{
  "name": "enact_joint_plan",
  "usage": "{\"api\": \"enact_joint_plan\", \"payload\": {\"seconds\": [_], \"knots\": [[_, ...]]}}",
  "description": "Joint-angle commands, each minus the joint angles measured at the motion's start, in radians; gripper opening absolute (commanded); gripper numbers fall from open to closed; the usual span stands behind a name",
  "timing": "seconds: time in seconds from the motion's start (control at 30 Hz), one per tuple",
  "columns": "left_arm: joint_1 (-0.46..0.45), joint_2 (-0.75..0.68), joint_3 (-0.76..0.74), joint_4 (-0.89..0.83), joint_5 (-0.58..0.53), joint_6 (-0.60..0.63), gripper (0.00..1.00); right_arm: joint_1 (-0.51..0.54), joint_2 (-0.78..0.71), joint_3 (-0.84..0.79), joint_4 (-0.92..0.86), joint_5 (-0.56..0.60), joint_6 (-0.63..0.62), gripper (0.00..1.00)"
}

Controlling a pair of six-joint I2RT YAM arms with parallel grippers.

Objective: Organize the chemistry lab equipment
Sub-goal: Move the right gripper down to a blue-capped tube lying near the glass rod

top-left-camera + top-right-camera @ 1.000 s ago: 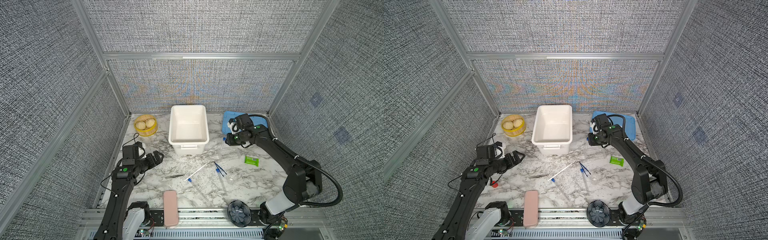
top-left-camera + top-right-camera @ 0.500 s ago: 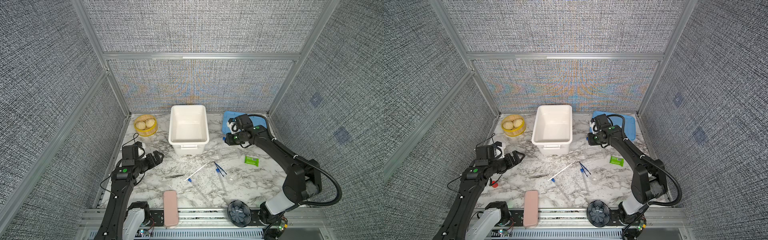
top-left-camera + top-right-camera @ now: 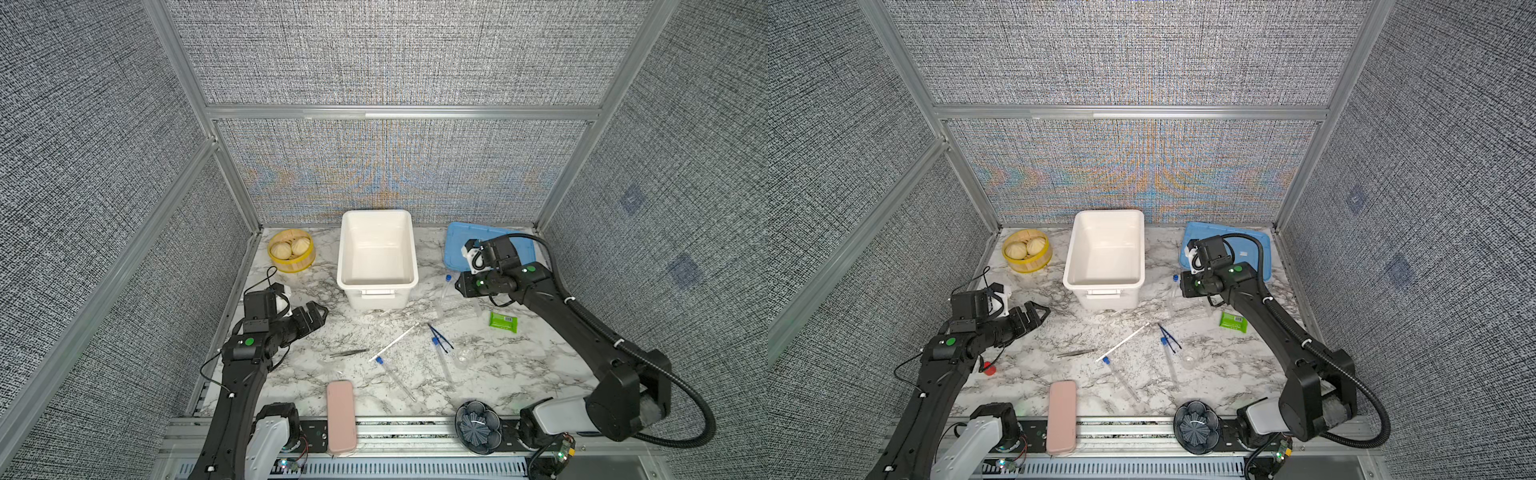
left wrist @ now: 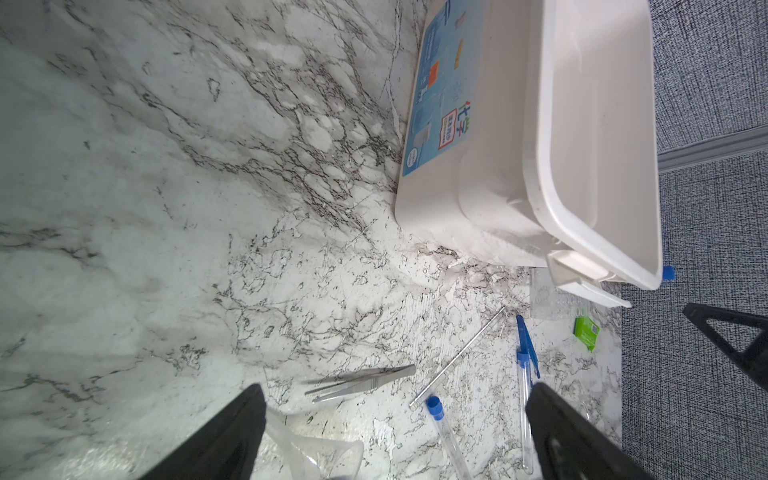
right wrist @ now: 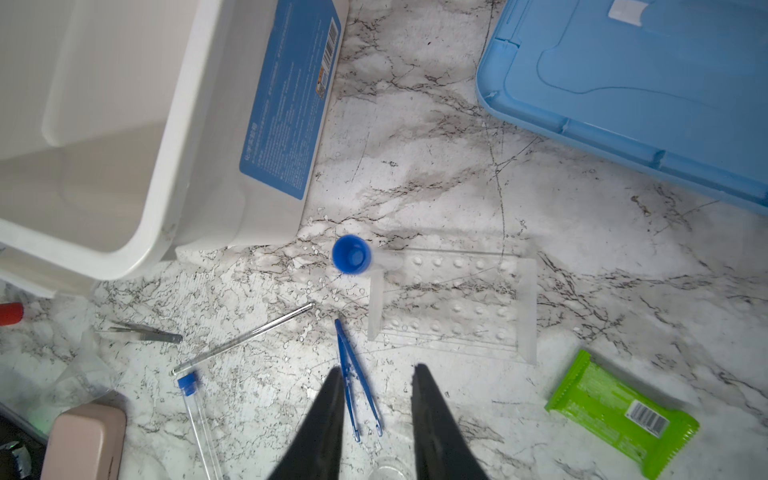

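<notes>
**One tube up in the rack, both claws empty**

Right gripper (image 5: 379, 370) hangs partly open above the blue tweezers (image 5: 341, 336), gripping nothing. A blue-capped tube (image 5: 351, 253) stands at the clear rack (image 5: 453, 303) end nearest the white bin (image 5: 174, 145). Left gripper (image 4: 395, 386) is spread wide and empty too. Two more tubes (image 3: 395, 377) lie flat on the marble.
</notes>
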Motion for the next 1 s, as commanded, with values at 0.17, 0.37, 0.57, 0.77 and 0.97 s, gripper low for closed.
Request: {"api": "enact_joint_plan", "payload": {"seconds": [0.17,0.37,0.57,0.77,0.97], "knots": [[0.001,-0.007,0.002,0.002,-0.015,0.0,0.99,0.217,-0.048,-0.119,-0.073,0.037,0.064,0.36],[0.002,-0.019,-0.002,0.005,-0.017,-0.003,0.99,0.27,0.015,-0.198,-0.065,0.055,0.051,0.41],[0.002,-0.015,0.0,0.004,-0.02,-0.003,0.99,0.283,0.069,-0.255,0.028,0.02,0.075,0.41],[0.001,-0.02,-0.002,0.003,-0.025,-0.004,0.99,0.286,0.139,-0.279,0.117,0.04,0.082,0.37],[0.001,-0.017,-0.001,0.004,-0.022,-0.003,0.99,0.286,0.2,-0.258,0.135,0.05,0.069,0.32]]}}
